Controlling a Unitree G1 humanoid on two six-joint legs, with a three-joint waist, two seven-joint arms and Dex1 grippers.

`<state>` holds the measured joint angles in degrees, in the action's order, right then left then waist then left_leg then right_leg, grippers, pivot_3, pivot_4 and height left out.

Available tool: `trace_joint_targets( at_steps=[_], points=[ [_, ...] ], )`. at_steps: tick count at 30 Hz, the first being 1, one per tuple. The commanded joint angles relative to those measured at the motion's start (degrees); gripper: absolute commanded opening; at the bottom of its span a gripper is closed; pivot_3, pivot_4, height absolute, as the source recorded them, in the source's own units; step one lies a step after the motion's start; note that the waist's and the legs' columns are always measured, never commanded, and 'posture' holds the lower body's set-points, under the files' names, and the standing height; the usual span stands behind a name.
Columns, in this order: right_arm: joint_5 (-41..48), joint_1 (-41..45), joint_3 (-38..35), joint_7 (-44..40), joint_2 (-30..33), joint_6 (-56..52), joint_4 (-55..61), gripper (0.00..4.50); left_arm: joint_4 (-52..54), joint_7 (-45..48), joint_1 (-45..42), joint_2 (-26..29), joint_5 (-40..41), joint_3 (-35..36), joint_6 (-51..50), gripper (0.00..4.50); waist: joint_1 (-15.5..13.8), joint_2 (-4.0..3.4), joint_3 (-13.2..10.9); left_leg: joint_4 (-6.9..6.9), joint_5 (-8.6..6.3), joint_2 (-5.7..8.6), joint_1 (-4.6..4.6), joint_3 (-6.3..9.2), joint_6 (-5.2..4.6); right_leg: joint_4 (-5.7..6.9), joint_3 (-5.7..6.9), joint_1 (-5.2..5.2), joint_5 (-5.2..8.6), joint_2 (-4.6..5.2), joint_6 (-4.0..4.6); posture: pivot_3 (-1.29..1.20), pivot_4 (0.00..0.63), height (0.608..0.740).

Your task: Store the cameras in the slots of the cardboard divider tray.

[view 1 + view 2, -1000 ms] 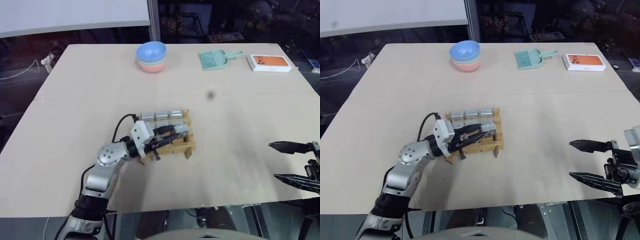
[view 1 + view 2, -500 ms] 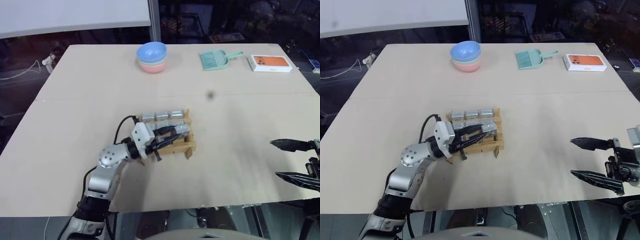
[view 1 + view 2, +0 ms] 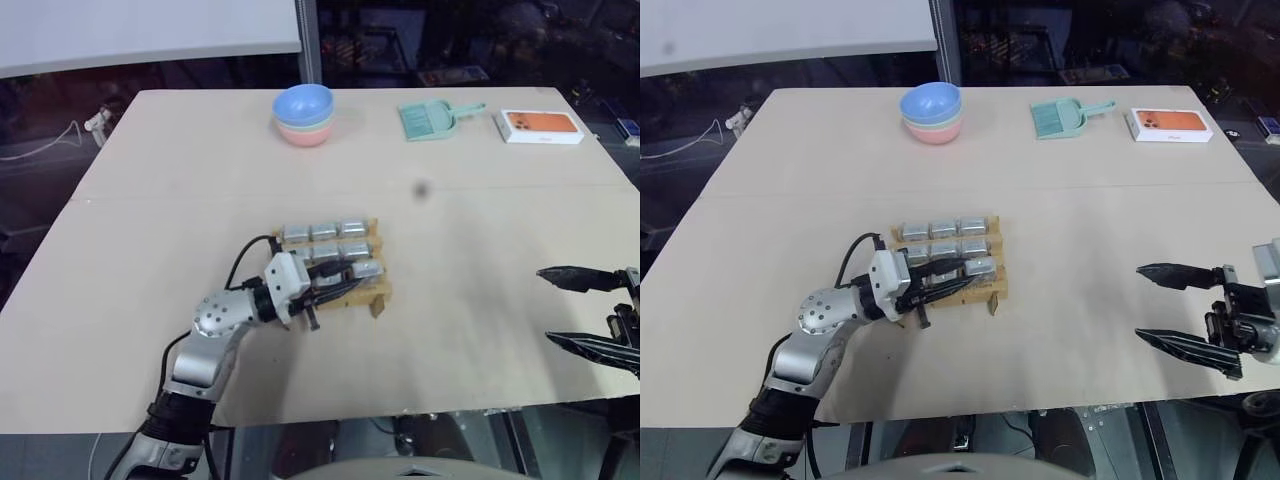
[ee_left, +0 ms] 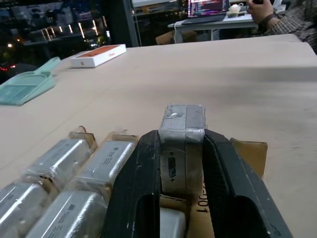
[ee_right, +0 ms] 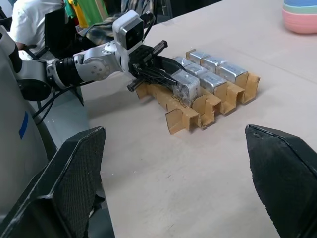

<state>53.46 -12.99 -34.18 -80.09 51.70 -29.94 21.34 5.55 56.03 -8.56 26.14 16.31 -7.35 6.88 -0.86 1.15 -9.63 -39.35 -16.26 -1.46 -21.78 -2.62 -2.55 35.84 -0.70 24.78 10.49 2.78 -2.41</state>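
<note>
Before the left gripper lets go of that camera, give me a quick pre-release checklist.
1. Left gripper shut on the camera: ok.
2. Camera over the near-row right end slot of the cardboard divider tray: ok.
3. Camera fully seated in the slot: cannot tell.
4. Back and middle rows filled, three cameras each: ok.
5. Right gripper open and well clear of the tray: ok.
6. Tray flat on the table: ok.

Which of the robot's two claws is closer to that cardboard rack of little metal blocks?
Left. The left gripper is at the cardboard divider tray, shut on a camera. The right gripper hangs open by the table's right edge.
</note>
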Motion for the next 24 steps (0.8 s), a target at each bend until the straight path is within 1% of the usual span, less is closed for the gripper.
trace_joint_targets(
  at_steps=[1,14,16,18,20,22,23,24],
  points=[
    [0.75,0.69,-0.58,-0.65,-0.07,0.56,-0.07,4.45,-3.52,0.35,0.33,0.46,-1.73,-1.19,-0.13,0.62,0.0,-0.04,0.03,0.0,0.0,0.0,0.0,0.0,0.0,0.0,0.0,0.0,0.0,0.0,0.0,0.0,0.15,0.74],
    [0.23,0.1,-1.18,-1.06,-1.14,1.66,-0.79,4.45,-6.85,3.11,-1.89,2.26,-1.51,-1.0,-1.37,0.62,0.05,-0.52,0.42,0.0,0.0,-0.02,0.05,0.0,0.0,0.01,0.02,-0.01,0.0,-0.03,0.0,0.0,0.15,0.74],
    [0.1,-0.06,-1.22,-1.2,-1.24,1.89,-0.88,4.5,-6.71,3.5,-1.86,2.48,-1.65,-1.2,-1.24,1.66,0.05,-0.58,0.46,0.0,0.0,-0.03,0.05,-0.01,0.0,0.01,0.0,-0.01,0.0,-0.03,0.0,0.0,0.15,0.74],
    [-0.08,-0.25,-1.26,-1.47,-1.29,2.26,-1.15,4.5,-6.74,3.06,-1.77,1.92,-1.67,-0.79,0.23,2.43,0.05,-0.58,0.46,0.0,0.0,-0.02,0.05,-0.01,0.0,0.01,-0.01,-0.01,0.0,-0.03,0.0,0.0,0.15,0.74],
    [-0.25,-0.27,-1.27,-1.66,-1.33,2.61,-1.42,4.5,-6.64,2.23,-1.78,1.28,-1.12,-0.05,0.57,3.42,0.05,-0.59,0.46,0.0,0.0,-0.03,0.05,-0.01,0.0,0.01,-0.01,-0.01,0.0,-0.03,0.0,0.0,0.15,0.74],
    [-0.39,-0.26,-1.3,-1.84,-1.33,2.84,-1.68,4.5,-6.03,2.28,-1.69,1.34,-0.18,0.33,-0.23,4.3,0.05,-0.59,0.46,0.0,0.0,-0.03,0.05,0.0,0.0,0.01,-0.01,-0.01,0.0,-0.02,0.0,0.0,0.15,0.74],
    [-0.49,-0.27,-1.29,-1.95,-1.33,2.94,-1.83,4.5,-5.66,2.32,-1.57,1.48,0.1,0.49,-0.48,4.45,0.05,-0.59,0.46,0.0,0.0,-0.03,0.05,0.0,0.0,0.01,-0.01,-0.01,0.0,-0.02,0.0,0.0,0.15,0.74],
    [-0.61,-0.33,-1.27,-2.15,-1.35,3.09,-2.04,4.5,-5.16,2.24,-1.4,1.61,0.36,0.65,-0.74,4.45,0.05,-0.58,0.46,0.0,0.0,-0.03,0.05,0.0,0.0,0.01,-0.01,-0.01,0.0,-0.02,0.0,0.0,0.15,0.74]
  ],
)
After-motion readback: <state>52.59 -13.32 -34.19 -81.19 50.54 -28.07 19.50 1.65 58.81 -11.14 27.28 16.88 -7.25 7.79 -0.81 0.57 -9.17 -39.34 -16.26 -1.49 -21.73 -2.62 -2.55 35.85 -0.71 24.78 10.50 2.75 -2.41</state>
